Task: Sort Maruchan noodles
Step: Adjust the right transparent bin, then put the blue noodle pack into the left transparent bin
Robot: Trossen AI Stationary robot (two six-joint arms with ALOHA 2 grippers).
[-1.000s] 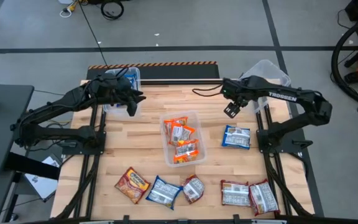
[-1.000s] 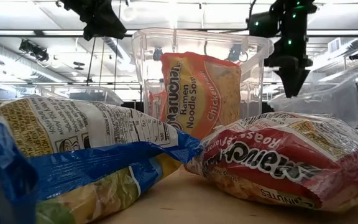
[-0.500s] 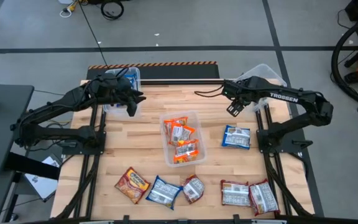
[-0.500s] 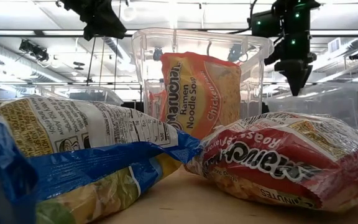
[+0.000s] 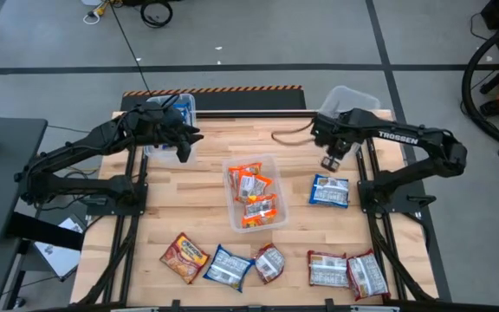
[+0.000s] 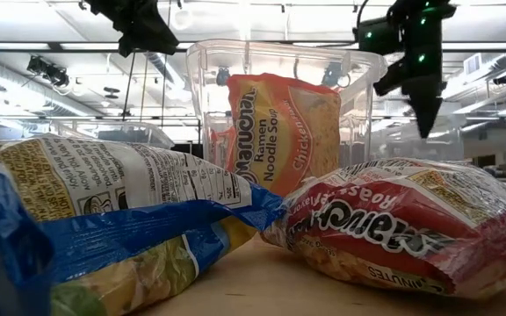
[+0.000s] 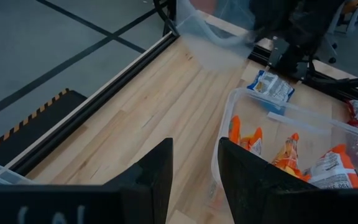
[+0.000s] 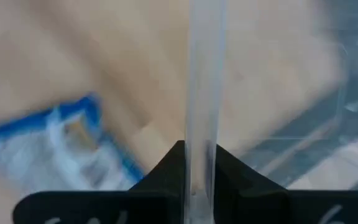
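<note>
Maruchan noodles: three orange packets (image 5: 252, 194) sit in the centre bin (image 5: 230, 166); a blue packet (image 5: 328, 191) lies right of it, and five more packets (image 5: 267, 262) line the near edge. The right gripper (image 5: 331, 159) is pinched on the rim of a clear empty bin (image 5: 346, 98) at the far right, tilting it. Best to set it flat near the blue packet without sweeping that away. The left gripper (image 7: 193, 167), fingers apart, hovers far left.

Nine noodle packets (image 5: 328, 191) (three in the middle bin (image 5: 232, 165)) and three clear bins.
</note>
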